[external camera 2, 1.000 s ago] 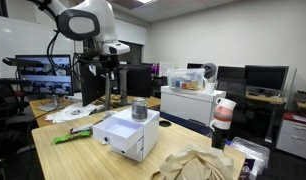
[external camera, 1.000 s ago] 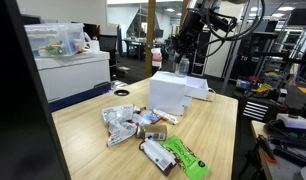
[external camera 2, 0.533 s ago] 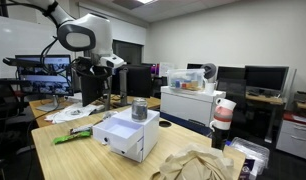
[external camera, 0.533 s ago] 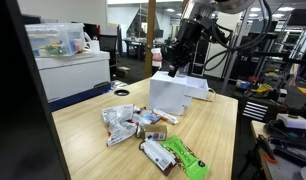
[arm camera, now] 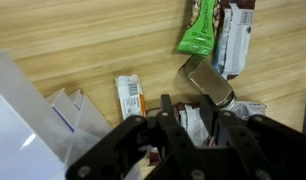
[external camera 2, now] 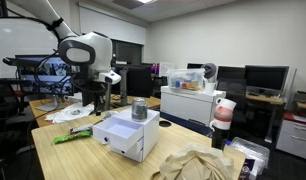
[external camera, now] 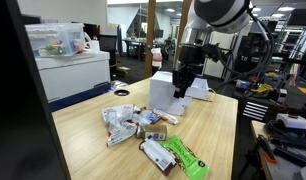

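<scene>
Clear only from the wrist view: tool (arm camera: 190,112) spread open and empty, just above a silver foil pouch (arm camera: 208,80), beside a green plastic snack wrapper (arm camera: 200,25) on the wooden bench (arm camera: 83,40). In an exterior view, arm angled down beside a white cardboard box (external camera: 163,96).

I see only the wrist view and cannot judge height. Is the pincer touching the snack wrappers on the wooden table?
Observer: No, the pincer appears to hang above the wooden table, clear of the snack wrappers.
Operator: And the white thing at my left edge?
Observer: It is a white rectangular box, and a small silvery metal can stands on top of it.
Operator: Is anything else on the table?
Observer: A crumpled beige cloth lies near the white box.
</scene>
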You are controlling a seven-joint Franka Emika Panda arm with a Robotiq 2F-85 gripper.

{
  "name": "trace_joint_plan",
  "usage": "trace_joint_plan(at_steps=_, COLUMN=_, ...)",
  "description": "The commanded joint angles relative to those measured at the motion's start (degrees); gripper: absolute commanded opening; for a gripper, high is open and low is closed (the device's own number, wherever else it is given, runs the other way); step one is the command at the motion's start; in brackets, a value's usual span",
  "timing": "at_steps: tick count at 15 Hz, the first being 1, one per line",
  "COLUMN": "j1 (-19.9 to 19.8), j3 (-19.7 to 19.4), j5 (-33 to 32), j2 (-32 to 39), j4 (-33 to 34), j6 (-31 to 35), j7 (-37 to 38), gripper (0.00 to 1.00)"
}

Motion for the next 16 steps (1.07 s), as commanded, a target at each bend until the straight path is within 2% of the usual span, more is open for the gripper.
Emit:
trace_joint_plan(at_steps=1, j1=-1.34, j3=0.96, j5=-4.70, j2=0.78, j4=-1.32, j6=0.90, j7=-2.24, gripper=0.66)
trace_joint_plan(at_steps=6, j1=-2.22, j3=0.99, j5=-16.20, j2=3.05, j4=-3.06, j6=9.55, j7=4.91, gripper=0.98)
trace_joint_plan(at_steps=11, j1=-2.36, j3=0.81, j5=-25.39, j2=4.83, j4=-3.41, j6=15.24, j7=13.29, gripper=1.00)
trace_joint_plan(at_steps=16, j1=-2.79, j3=-0.21, j5=-33.71, j2=5.86, j4=-3.04, j6=16.39, j7=20.98, gripper=1.00)
